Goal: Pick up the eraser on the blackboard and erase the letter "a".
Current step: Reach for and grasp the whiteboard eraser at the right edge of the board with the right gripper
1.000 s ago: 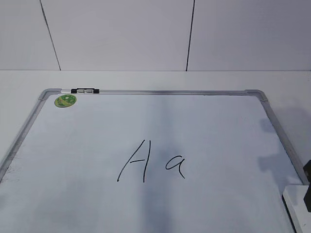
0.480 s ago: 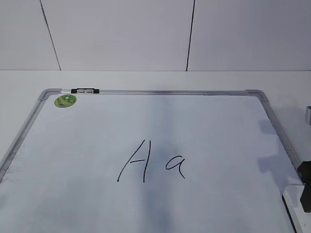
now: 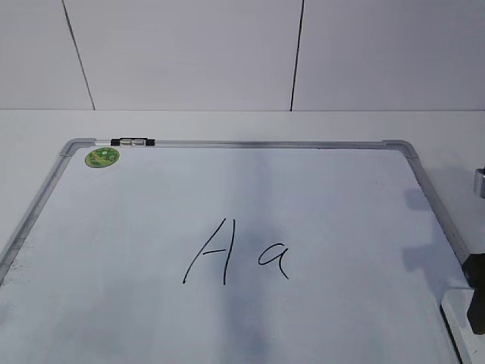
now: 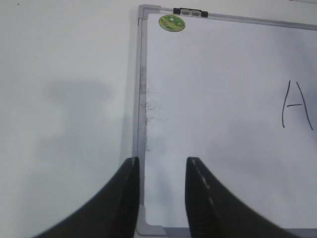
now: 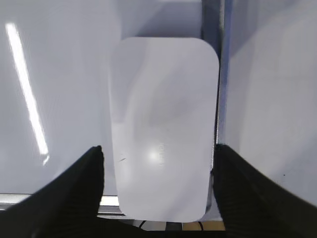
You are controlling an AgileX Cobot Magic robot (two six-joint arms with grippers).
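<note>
My right gripper (image 5: 157,163) is spread around the eraser (image 5: 163,124), not yet pinching. It looks light, stiff and smooth. Grip its long sides squarely.

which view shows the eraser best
The right wrist view: the whole white eraser lies between the open right gripper fingers. The exterior view catches only a white corner at the bottom right; the left wrist view shows none.

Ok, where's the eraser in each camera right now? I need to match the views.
Exterior view: the eraser shows only as a white corner at the bottom right edge, by the blackboard frame.
Left wrist view: not in it.
Right wrist view: eraser fills the centre, between the right gripper fingers.
Shared landmark: the board's right frame rail, running beside the eraser.
</note>
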